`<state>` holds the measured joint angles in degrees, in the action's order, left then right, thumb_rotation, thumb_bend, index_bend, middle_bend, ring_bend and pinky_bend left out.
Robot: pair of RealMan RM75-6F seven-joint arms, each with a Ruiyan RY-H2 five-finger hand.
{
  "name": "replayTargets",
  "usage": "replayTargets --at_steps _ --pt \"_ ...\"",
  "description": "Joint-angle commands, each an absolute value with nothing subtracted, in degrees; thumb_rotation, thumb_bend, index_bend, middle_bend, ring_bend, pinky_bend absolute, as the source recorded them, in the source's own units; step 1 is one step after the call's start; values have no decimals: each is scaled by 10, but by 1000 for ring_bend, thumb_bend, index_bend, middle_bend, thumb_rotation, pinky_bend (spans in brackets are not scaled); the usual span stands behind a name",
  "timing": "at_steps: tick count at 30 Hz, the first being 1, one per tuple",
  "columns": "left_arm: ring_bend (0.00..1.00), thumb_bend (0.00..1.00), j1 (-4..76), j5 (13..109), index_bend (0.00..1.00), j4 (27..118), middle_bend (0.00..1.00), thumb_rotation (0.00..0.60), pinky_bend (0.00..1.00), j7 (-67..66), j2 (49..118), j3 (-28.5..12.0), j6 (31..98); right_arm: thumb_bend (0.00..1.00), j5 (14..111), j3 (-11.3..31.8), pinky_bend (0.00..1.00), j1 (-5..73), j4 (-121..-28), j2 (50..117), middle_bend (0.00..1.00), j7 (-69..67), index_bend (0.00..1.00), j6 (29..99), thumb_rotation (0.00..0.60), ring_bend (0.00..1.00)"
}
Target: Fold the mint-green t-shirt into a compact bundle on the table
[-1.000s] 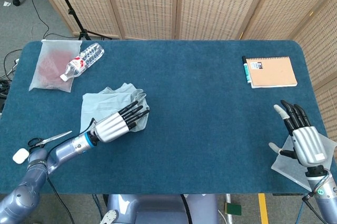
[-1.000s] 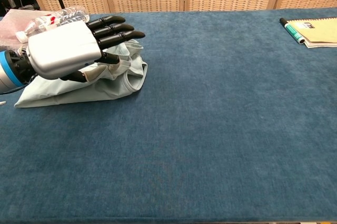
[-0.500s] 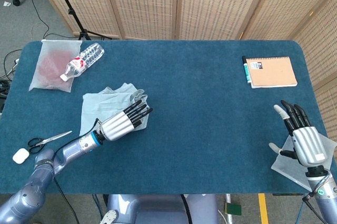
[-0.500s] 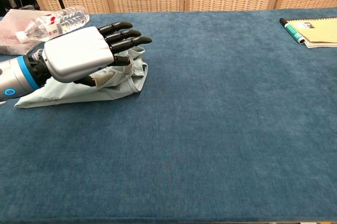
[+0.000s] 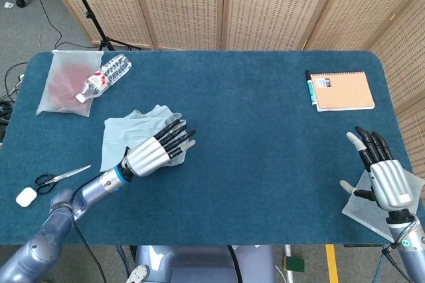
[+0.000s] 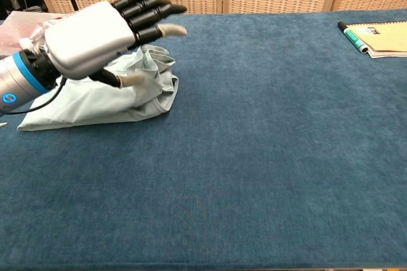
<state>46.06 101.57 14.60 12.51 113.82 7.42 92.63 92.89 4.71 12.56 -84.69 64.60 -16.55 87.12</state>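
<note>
The mint-green t-shirt (image 5: 126, 131) (image 6: 95, 102) lies folded in a rumpled bundle on the left part of the blue table. My left hand (image 5: 158, 151) (image 6: 105, 32) hovers just above its right edge, fingers stretched out and apart, holding nothing. In the chest view the hand is lifted clear of the cloth. My right hand (image 5: 382, 175) stands open at the table's right front corner, fingers pointing level toward the back, far from the shirt; the chest view does not show it.
A plastic bottle (image 5: 103, 77) lies on a pink-filled clear bag (image 5: 63, 84) at the back left. Scissors (image 5: 60, 177) and a small white object (image 5: 25, 196) lie at the front left. A notebook (image 5: 343, 90) with a marker (image 5: 309, 88) sits back right. A clear sheet (image 5: 372, 213) lies under my right hand.
My left hand has risen off the shirt and moved slightly forward and right, its fingers spreading. The shirt stays in place. My right hand has not moved.
</note>
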Motion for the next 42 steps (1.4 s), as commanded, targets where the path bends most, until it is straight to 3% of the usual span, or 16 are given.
replayTargets --at_steps 1,7,14,27,42 --pt "0 246 458 993 0 166 0 600 0 162 1118 52 940 0 929 47 0 125 -847 646 0 -166 0 871 600 0" --pt "0 207 448 967 0 213 0 600 0 197 1076 27 948 0 931 46 0 125 -850 646 0 -165 0 872 600 0" --pt "0 206 422 947 0 238 0 600 0 205 1051 32 861 0 933 45 0 126 -852 645 0 -162 0 871 600 0" --pt "0 210 453 887 0 250 0 600 0 216 1115 -21 720 0 929 46 0 128 -849 646 0 -163 0 865 600 0" --pt "0 213 500 877 0 219 0 600 0 178 1164 -43 679 0 923 48 0 129 -847 643 0 -172 0 860 600 0"
